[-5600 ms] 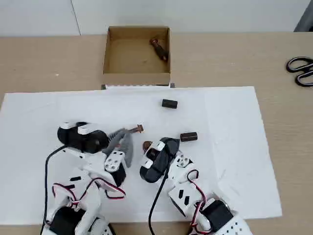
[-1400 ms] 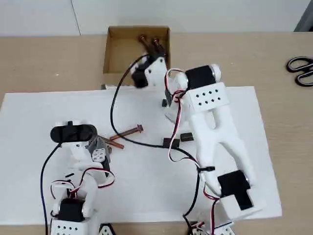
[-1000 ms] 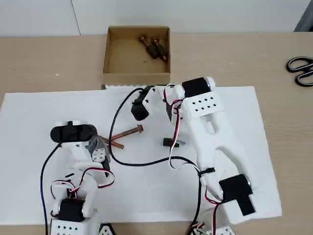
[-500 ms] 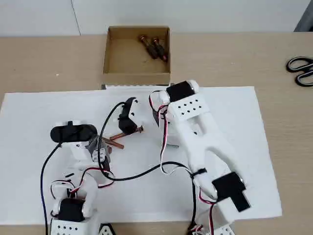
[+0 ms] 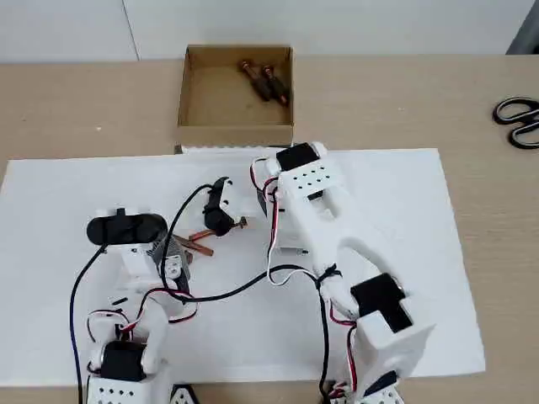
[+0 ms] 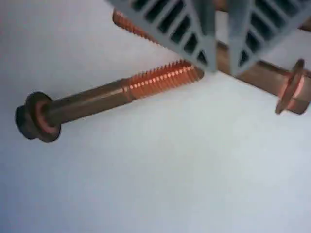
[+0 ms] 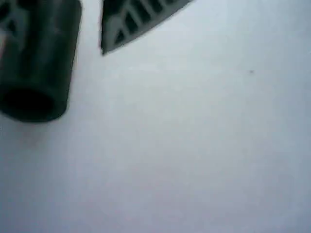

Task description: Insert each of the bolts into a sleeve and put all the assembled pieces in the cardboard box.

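Note:
Two assembled pieces (image 5: 261, 79) lie in the cardboard box (image 5: 236, 133) at the back. Three copper bolts (image 5: 200, 236) (image 5: 203, 248) lie close together on the white paper; one has its head on one side (image 6: 34, 116), another on the opposite side. My left gripper (image 5: 178, 250) (image 6: 222, 68) hovers shut just over them, tips by the first bolt's threaded end. My right arm (image 5: 307, 189) stretches across the middle of the paper. Its gripper (image 7: 56, 46) is low over the sheet, open, with a dark sleeve (image 7: 36, 63) beside one grey finger (image 7: 141, 19).
The white paper (image 5: 404, 219) covers the near table. Scissors (image 5: 518, 118) lie at the far right on the wood. A black cable (image 5: 244, 286) loops from the right arm's wrist camera (image 5: 221, 208) across the sheet, close to the bolts.
The right arm has drawn back from the box, leaving a second assembled piece there, and swung down and left over the paper to a sleeve. The left arm has stayed put.

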Robot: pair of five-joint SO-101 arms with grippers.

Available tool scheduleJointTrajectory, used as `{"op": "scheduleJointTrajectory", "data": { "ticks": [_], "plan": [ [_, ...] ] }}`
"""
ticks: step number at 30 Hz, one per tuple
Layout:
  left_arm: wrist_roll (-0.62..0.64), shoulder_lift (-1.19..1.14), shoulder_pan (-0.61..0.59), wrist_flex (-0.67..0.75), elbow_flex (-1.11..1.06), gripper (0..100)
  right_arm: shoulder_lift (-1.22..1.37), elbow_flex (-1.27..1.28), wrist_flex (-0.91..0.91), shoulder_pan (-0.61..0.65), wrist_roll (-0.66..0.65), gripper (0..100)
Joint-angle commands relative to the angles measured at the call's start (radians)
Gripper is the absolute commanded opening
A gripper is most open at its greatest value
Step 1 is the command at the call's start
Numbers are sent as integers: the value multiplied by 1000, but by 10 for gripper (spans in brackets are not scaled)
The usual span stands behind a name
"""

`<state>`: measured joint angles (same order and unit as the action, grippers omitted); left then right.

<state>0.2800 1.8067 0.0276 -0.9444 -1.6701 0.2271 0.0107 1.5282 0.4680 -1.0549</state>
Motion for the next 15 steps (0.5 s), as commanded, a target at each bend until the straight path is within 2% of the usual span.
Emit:
{"op": "scheduleJointTrajectory", "data": {
  "ticks": [1, 8, 12, 15],
  "plan": [
    [6, 9, -6, 9, 2, 7, -1, 0, -7, -24, -12, 95],
    [6, 9, -6, 9, 2, 7, 4, 0, -5, -25, -15, 96],
    [6, 9, -6, 9, 2, 7, -2, 0, -2, -25, -15, 146],
    [6, 9, -6, 9, 2, 7, -4, 0, 4, -25, -15, 145]
  ]
}}
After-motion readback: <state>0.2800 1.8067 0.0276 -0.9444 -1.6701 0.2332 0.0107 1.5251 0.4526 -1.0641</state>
